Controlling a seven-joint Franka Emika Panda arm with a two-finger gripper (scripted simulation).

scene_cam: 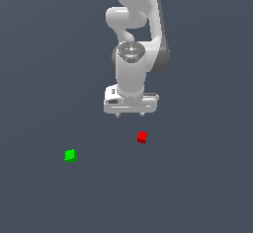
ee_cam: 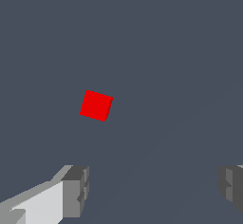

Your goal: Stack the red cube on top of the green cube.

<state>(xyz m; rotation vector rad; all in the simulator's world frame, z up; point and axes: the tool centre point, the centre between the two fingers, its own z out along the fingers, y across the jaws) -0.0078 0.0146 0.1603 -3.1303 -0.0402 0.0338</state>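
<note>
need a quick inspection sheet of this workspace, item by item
surface: plain flat dark grey-blue floor, no marks seen
job's things: small bright red cube rests on the floor, ahead of the end effector and not between its fingers; small bright green cube sits apart from it toward the exterior view's left, outside the wrist view; nothing stacked yet
clutter: nothing seen
grippers: white two-finger end effector open, fingers spread wide, holding nothing, raised off the floor
cables: nothing seen
surroundings: white jointed robot arm; the rest is uniform dark background
</note>
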